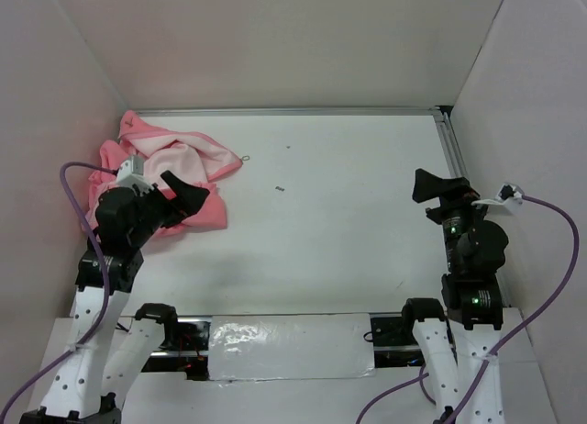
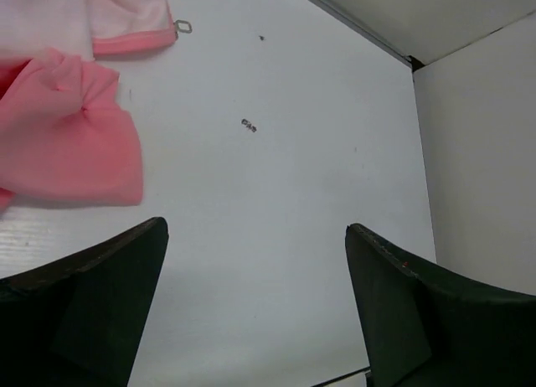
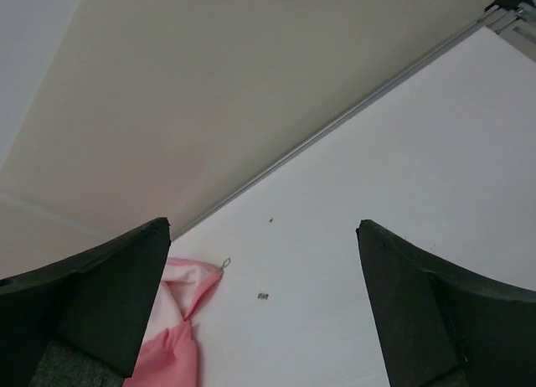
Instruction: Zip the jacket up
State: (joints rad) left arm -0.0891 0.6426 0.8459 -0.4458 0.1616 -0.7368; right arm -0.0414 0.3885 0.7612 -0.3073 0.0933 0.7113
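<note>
The salmon-pink fleece jacket [image 1: 188,172] lies crumpled at the far left of the table, its paler lining showing. A small metal zipper pull [image 1: 245,158] sticks out at its right corner. The jacket also shows in the left wrist view [image 2: 67,136] and the right wrist view [image 3: 180,332]. My left gripper [image 1: 188,196] is open and empty, over the jacket's near edge. My right gripper [image 1: 429,185] is open and empty at the right side of the table, far from the jacket.
A small dark speck [image 1: 281,190] lies mid-table and a tinier one [image 1: 287,149] farther back. White walls enclose the table on the left, back and right. A metal rail [image 1: 293,112] runs along the back edge. A shiny taped patch [image 1: 289,346] lies between the arm bases.
</note>
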